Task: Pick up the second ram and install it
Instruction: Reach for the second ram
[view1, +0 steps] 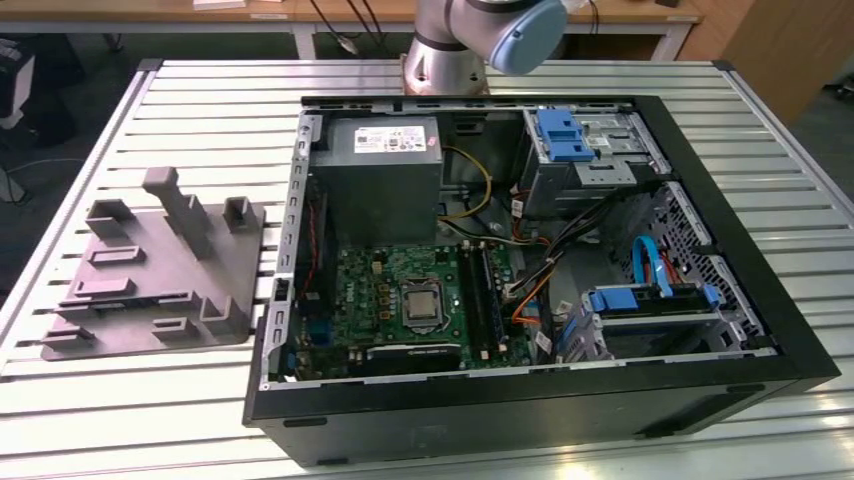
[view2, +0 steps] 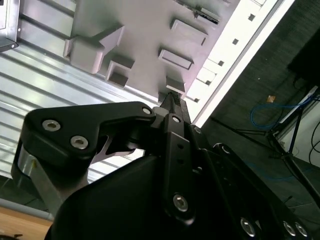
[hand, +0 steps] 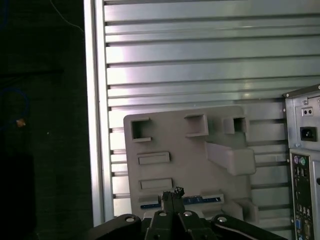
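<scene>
The second ram (hand: 205, 200) is a thin dark strip with blue markings, standing on edge in a slot of the grey holder tray (hand: 175, 140). In the exterior view the ram (view1: 110, 298) sits in the tray (view1: 160, 270) at that view's left, beside the open computer case (view1: 747, 300). My gripper (hand: 170, 196) hangs well above the tray, fingers pressed together with nothing visible between them, its tips off to the side of the ram's slot. The second wrist view also shows the shut gripper (view2: 172, 98) over the tray (view2: 145, 45).
Inside the case lie the green motherboard (view1: 400, 300) with long black slots (view1: 478, 290), a grey power-supply box (view1: 380, 170), blue drive brackets (view1: 647, 300) and loose cables. The slatted metal table (view1: 200, 110) has a dark drop beyond its edge (hand: 45, 125). The arm's base (view1: 447, 50) stands behind the case.
</scene>
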